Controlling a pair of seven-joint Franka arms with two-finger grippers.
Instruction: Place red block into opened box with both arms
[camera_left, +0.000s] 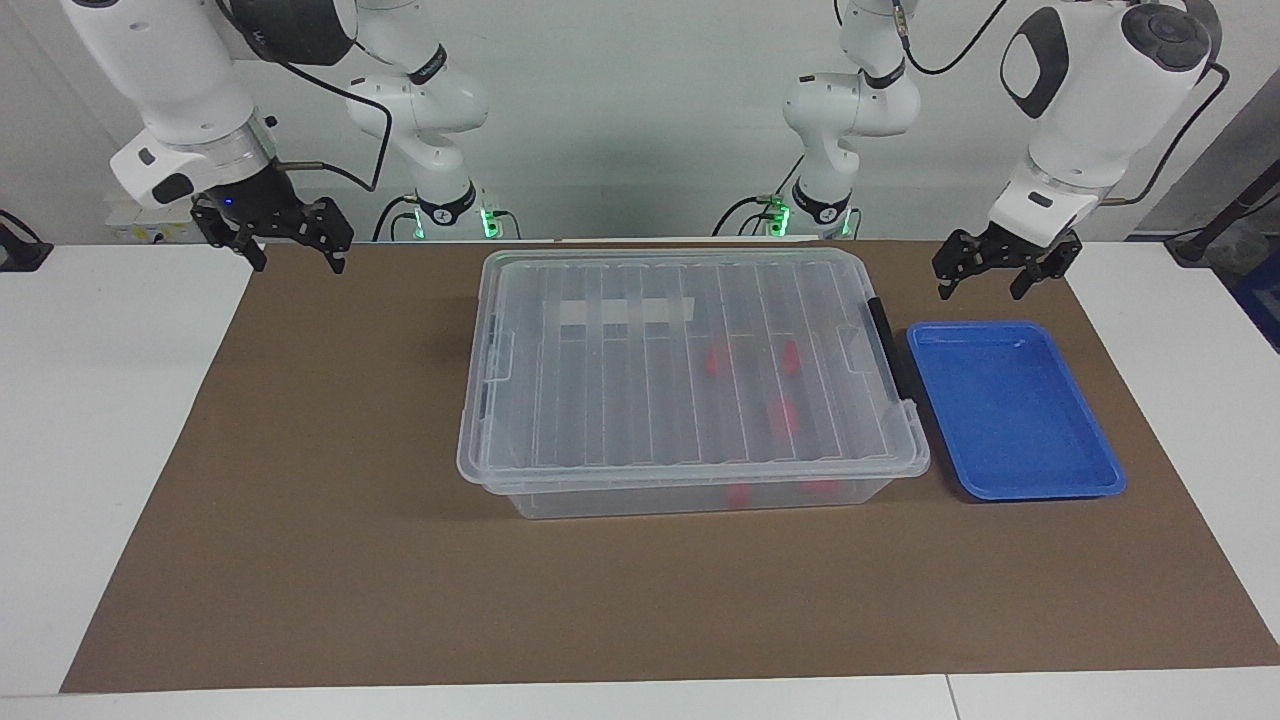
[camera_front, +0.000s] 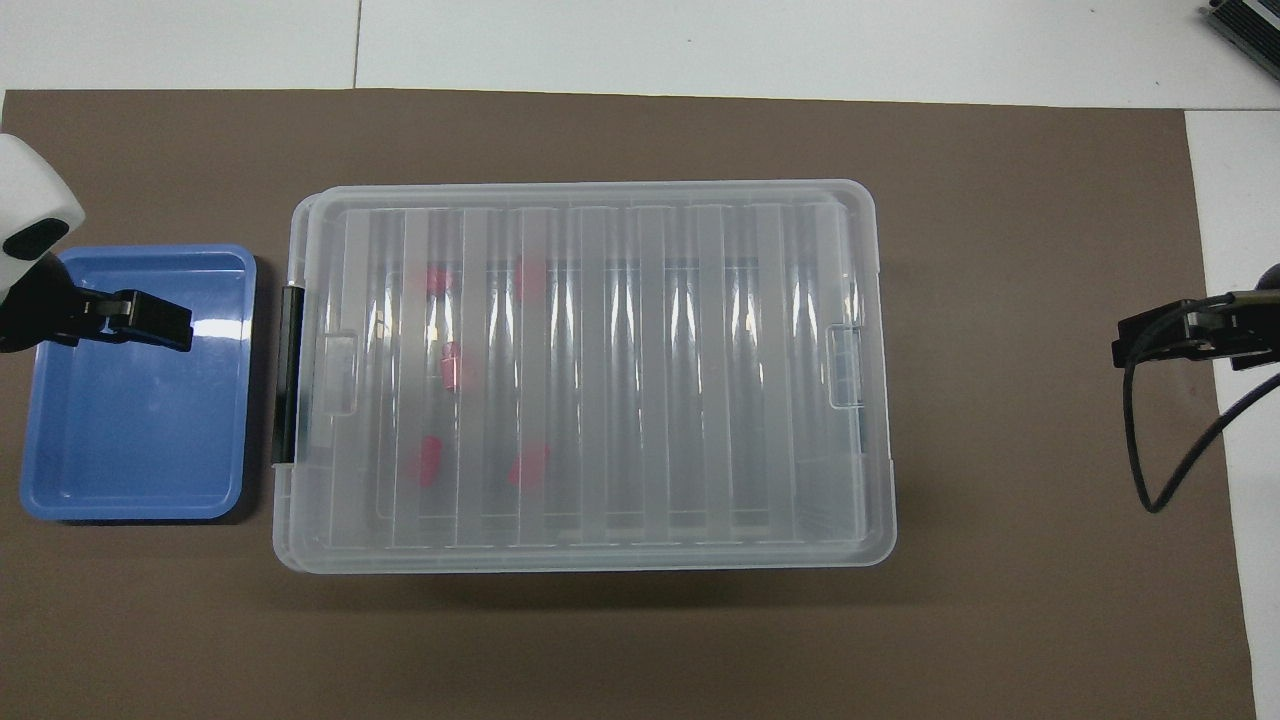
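The box (camera_left: 690, 375) (camera_front: 585, 375) stands in the middle of the brown mat with its ribbed clear lid lying on top. Several red block shapes (camera_left: 783, 415) (camera_front: 450, 366) show through the lid, inside the box toward the left arm's end. My left gripper (camera_left: 980, 290) (camera_front: 140, 322) hangs open and holds nothing, above the robots' end of the blue tray. My right gripper (camera_left: 300, 262) (camera_front: 1165, 340) is raised over the mat's edge at the right arm's end, also open with nothing in it. Neither gripper touches the box.
A shallow blue tray (camera_left: 1015, 410) (camera_front: 135, 385) lies beside the box at the left arm's end, with nothing in it. A black latch bar (camera_left: 890, 350) runs along the box's end next to the tray. White table surrounds the mat (camera_left: 320, 560).
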